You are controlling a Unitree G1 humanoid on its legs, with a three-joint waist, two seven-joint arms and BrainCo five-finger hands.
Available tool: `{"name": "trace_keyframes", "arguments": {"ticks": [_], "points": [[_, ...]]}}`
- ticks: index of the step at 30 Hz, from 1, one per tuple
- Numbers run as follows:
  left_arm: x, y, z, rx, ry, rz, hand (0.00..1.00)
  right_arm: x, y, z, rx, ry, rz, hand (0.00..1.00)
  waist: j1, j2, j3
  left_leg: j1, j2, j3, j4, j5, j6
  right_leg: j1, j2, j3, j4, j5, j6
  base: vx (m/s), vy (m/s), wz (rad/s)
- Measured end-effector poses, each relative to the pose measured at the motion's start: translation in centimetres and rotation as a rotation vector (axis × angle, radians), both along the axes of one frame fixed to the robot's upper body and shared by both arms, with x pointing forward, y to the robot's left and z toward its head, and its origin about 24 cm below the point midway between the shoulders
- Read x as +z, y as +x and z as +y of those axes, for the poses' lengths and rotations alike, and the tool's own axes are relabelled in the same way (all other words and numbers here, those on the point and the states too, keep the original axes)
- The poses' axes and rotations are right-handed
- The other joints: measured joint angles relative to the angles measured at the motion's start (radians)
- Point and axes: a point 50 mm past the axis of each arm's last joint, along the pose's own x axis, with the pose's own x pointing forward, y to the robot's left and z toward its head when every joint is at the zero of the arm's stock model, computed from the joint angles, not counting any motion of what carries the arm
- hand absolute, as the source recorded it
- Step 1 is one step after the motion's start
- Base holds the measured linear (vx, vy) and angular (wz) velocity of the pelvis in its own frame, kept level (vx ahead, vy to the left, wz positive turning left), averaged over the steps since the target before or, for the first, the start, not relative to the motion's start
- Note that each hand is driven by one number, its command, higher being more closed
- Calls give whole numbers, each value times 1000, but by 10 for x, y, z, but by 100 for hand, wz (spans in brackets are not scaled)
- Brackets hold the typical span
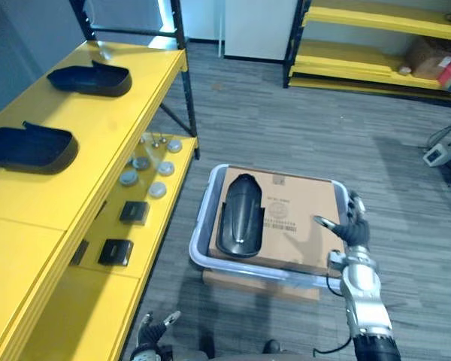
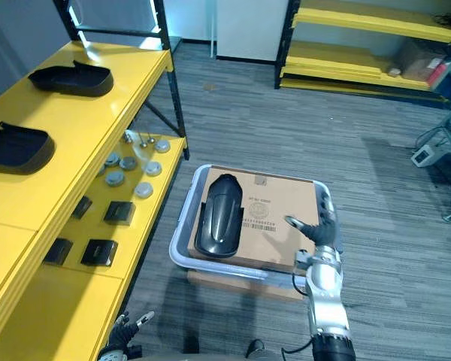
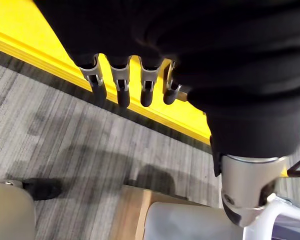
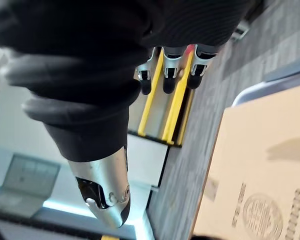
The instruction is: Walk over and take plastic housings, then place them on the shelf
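From the head, a grey carpet floor (image 1: 301, 128) lies between the yellow shelf (image 1: 98, 113) on the left and a second yellow rack (image 1: 376, 68) at the back wall. One black housing (image 1: 240, 214) lies on a cardboard sheet (image 1: 301, 203), near its left edge. The sheet covers a grey crate (image 1: 199, 241). On the shelf's top board lie a far housing (image 1: 90, 79) and a near housing (image 1: 26, 147), the near one cut off by the picture edge. On the lower board are round discs (image 1: 146, 162) and small black blocks (image 1: 116, 252). The right hand (image 1: 353, 226) is at the sheet's right edge, loosely spread, holding nothing. The left hand (image 1: 149, 332) is low beside the shelf, partly cut off.

From the left wrist, its fingers (image 3: 122, 87) hang straight and empty above the floor, before the shelf's yellow edge. A corner of the crate is partly seen.

From the right wrist, its fingers (image 4: 170, 75) are straight and empty, above the sheet. The dark shape at the sheet's lower edge is hard to make out.
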Motion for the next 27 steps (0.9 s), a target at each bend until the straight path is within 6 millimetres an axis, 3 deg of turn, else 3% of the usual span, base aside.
{"name": "trace_keyframes", "arguments": {"ticks": [7, 16, 17, 19, 27], "points": [[6, 16, -2, -17, 5, -50, 0, -30, 23, 11, -7, -64, 210, 0, 46, 6, 62, -22, -12, -38, 13, 3, 0, 6, -6, -26, -11, 1, 1, 12, 8, 20], [15, 36, -8, -35, 27, -120, 0, -40, 41, 17, -136, -21, 331, 0, 55, 9, 144, -68, -29, -66, 33, 8, 7, -10, -19, -47, -20, 20, -6, 14, 27, 11], [16, 37, -8, -34, 31, -124, 0, -38, 44, 17, -150, -9, 331, 100, 58, 6, 149, -68, -29, -66, 33, 8, 7, -10, -19, -47, -20, 23, -9, 3, 36, 1], [18, 43, -12, -57, 31, -138, 0, -33, 49, 15, -180, 14, 322, 100, 75, 3, 162, -70, -30, -66, 33, 11, 11, -12, -21, -47, -20, 23, -9, -9, 10, 2], [23, 52, -14, -58, 36, -170, 0, -5, 69, 4, -201, 15, 247, 100, 76, 2, 206, -94, -30, -71, -8, 54, 6, -50, -24, -49, -18, 31, 2, -35, 16, 4]]}}
